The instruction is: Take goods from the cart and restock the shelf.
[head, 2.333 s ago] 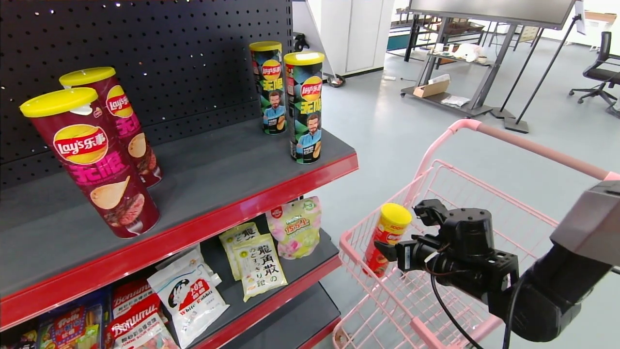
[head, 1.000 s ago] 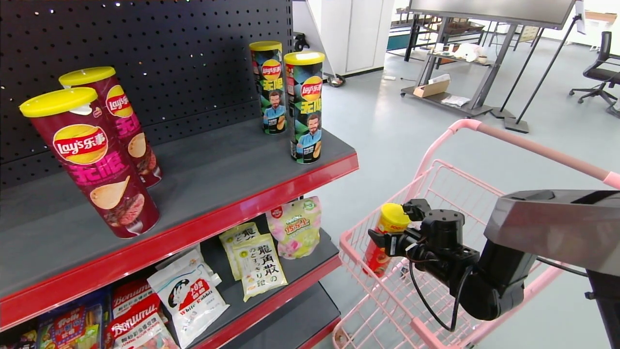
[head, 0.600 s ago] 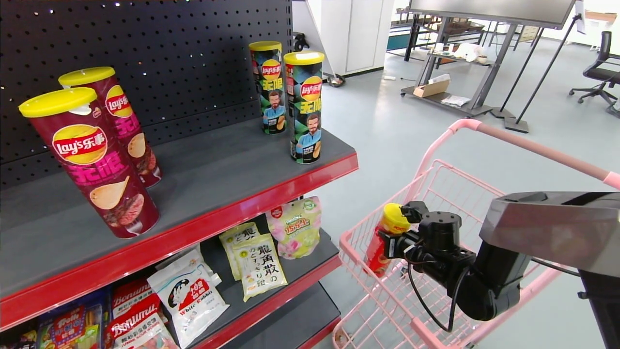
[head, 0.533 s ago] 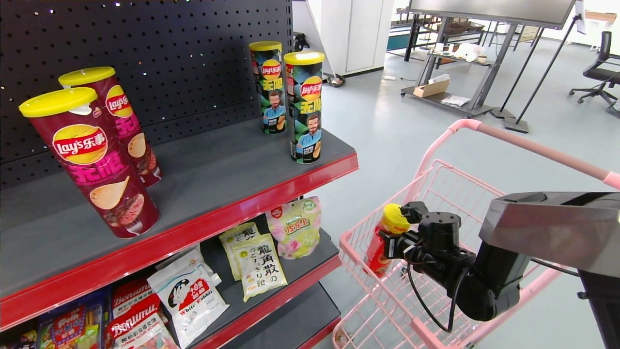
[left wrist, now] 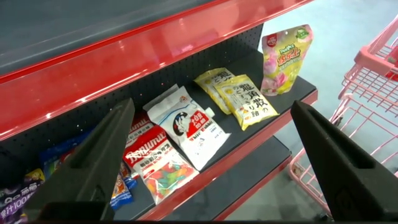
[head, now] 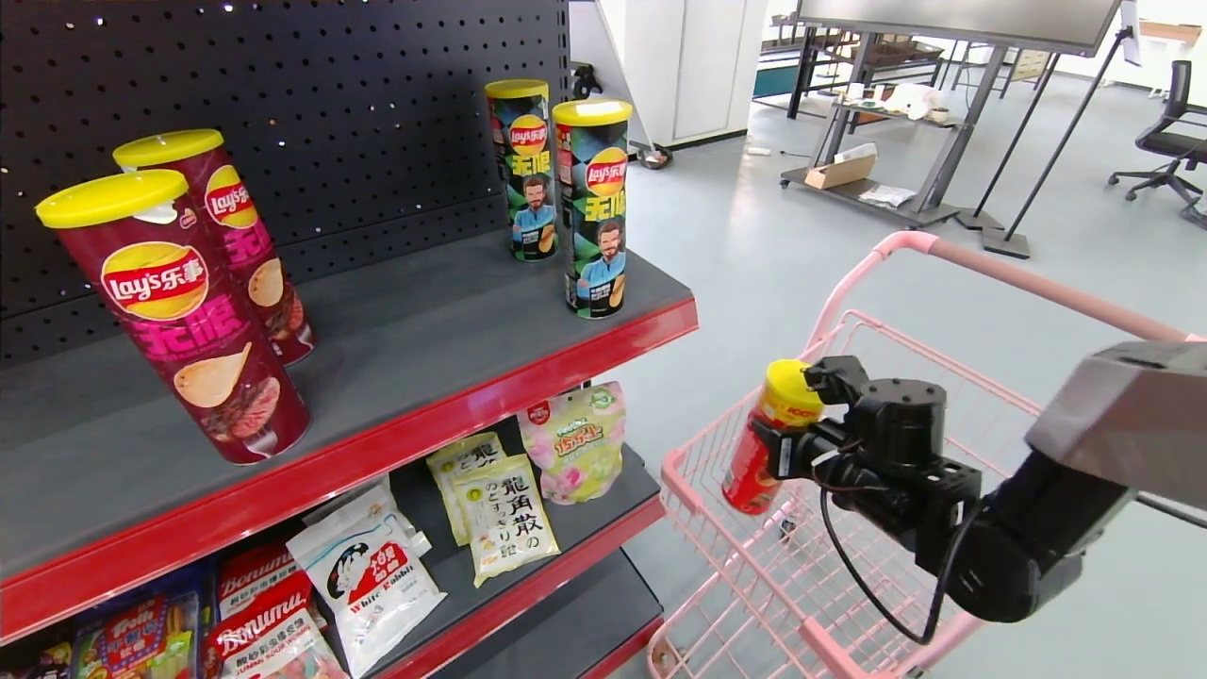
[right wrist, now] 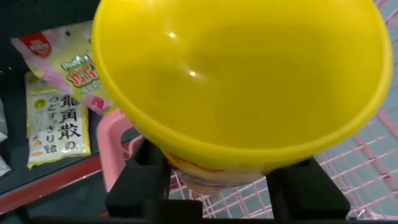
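Right gripper point(head: 797, 415) is rising with the red chip can point(head: 754, 467) clamped in its jaws. Can is hanging upright inside the cart's point(head: 853, 283) basket, not yet placed on the top shelf point(head: 453, 330). Restocking is just starting. Left gripper point(left wrist: 211, 104) is hanging open beside the lower shelves.

Behind your workspace you have a smooth grey floor point(head: 754, 255), a white cabinet point(head: 693, 66), a black metal rack point(head: 919, 215) holding a flat cardboard box point(head: 841, 173), and a black office chair point(head: 1169, 143).
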You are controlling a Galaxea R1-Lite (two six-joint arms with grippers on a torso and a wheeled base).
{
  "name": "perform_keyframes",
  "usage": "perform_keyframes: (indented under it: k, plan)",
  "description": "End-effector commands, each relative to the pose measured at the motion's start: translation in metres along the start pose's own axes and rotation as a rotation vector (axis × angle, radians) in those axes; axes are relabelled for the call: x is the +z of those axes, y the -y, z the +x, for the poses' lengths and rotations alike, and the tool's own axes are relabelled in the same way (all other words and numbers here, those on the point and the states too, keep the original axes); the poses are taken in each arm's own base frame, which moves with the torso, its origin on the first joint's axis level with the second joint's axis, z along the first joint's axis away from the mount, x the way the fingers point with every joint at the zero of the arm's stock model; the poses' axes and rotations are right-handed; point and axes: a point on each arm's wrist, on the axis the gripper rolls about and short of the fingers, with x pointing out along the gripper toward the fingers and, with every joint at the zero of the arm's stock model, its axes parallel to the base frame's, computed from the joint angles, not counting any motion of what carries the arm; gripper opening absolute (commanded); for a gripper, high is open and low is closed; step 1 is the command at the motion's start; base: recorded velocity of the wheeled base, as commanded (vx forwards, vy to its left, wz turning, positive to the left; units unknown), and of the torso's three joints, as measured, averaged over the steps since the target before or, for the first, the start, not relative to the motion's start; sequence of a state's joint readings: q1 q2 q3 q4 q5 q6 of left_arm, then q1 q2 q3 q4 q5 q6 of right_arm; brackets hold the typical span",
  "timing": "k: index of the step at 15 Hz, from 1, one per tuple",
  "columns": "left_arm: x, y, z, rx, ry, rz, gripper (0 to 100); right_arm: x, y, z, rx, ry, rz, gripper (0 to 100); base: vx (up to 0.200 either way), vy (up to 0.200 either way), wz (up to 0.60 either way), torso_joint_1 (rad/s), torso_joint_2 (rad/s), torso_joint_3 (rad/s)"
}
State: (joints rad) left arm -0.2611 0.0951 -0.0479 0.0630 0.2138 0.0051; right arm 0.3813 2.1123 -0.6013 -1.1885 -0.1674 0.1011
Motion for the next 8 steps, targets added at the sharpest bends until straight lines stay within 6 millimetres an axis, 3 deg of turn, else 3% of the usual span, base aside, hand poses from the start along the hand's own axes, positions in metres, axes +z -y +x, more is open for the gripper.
perform_keyframes:
  k: [1,3,4,5,8]
  plan:
    - [0.000,0.000,0.000,-0.002,0.001,-0.001,100,0.066,0.007,-0.075,0.004,0.115,-0.021,0,0.000,0.000,0.00,0.000,0.00,0.000]
    - [0.000,0.000,0.000,-0.003,0.000,0.000,100,0.090,0.012,-0.117,-0.001,0.120,-0.044,0,0.000,0.000,0.00,0.000,0.00,0.000]
    - [0.000,0.000,0.000,-0.003,0.000,-0.002,100,0.094,0.015,-0.127,-0.006,0.125,-0.046,0,0.000,0.000,0.00,0.000,0.00,0.000]
    - [0.000,0.000,0.000,0.001,0.000,-0.006,100,0.099,0.020,-0.157,-0.016,0.128,-0.065,0,0.000,0.000,0.00,0.000,0.00,0.000]
    - [0.000,0.000,0.000,-0.002,0.000,-0.008,100,0.104,0.030,-0.218,-0.046,0.130,-0.071,0,0.000,0.000,0.00,0.000,0.00,0.000]
